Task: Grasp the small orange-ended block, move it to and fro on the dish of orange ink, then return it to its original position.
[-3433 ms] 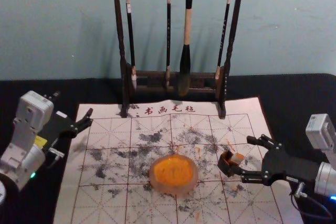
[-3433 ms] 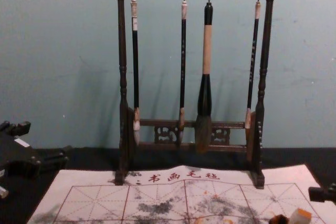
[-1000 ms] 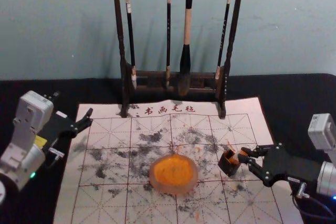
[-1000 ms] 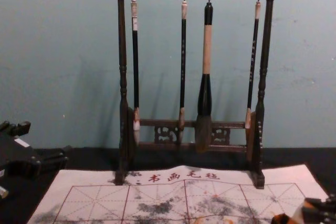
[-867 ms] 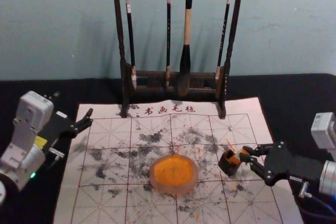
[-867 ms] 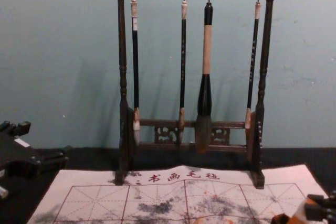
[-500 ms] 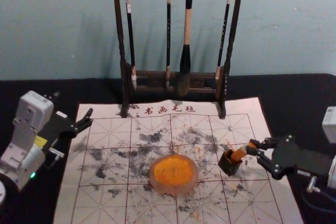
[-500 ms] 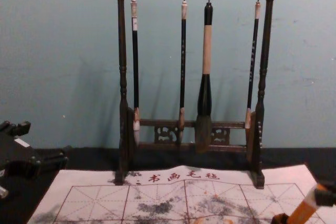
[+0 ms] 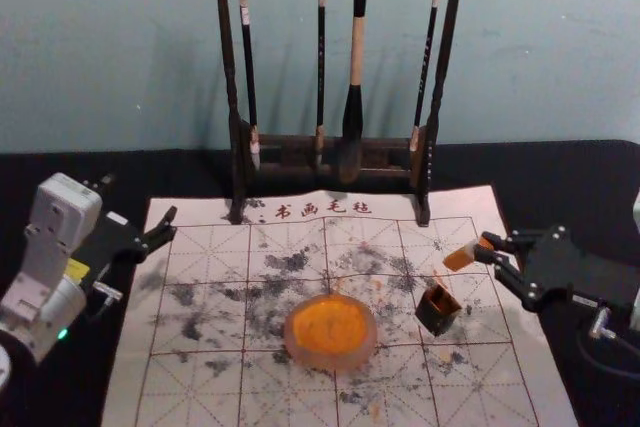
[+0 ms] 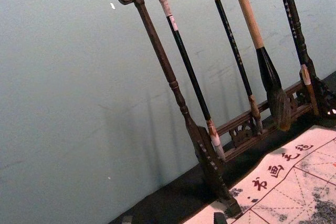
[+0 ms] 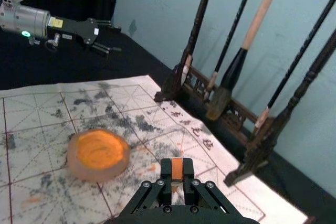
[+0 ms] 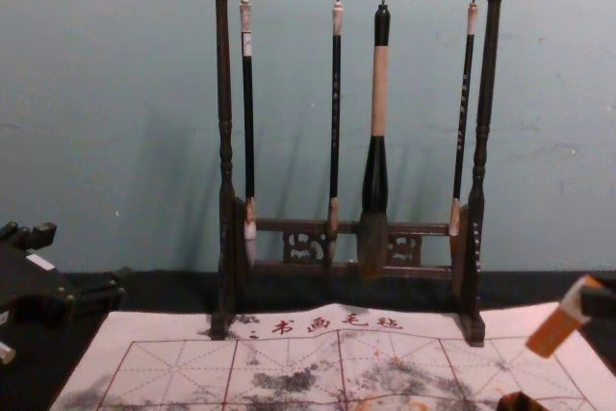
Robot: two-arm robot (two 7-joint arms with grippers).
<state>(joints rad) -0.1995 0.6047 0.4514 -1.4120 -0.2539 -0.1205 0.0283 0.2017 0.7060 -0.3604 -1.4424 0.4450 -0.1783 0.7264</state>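
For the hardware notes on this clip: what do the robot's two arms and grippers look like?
The left gripper and right gripper are black, with slim fingers; round screw heads show on the right one. Behind the left one sits a silver cylindrical wrist section bearing a yellow label and a green light. The right arm has a dark cable.

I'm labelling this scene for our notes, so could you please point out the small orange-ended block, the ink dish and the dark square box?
Small orange-ended block point(image 9: 459, 258): head view, its orange lower end.
Ink dish point(image 9: 330, 360): head view, the near rim.
Dark square box point(image 9: 435, 320): head view, an outer wall.
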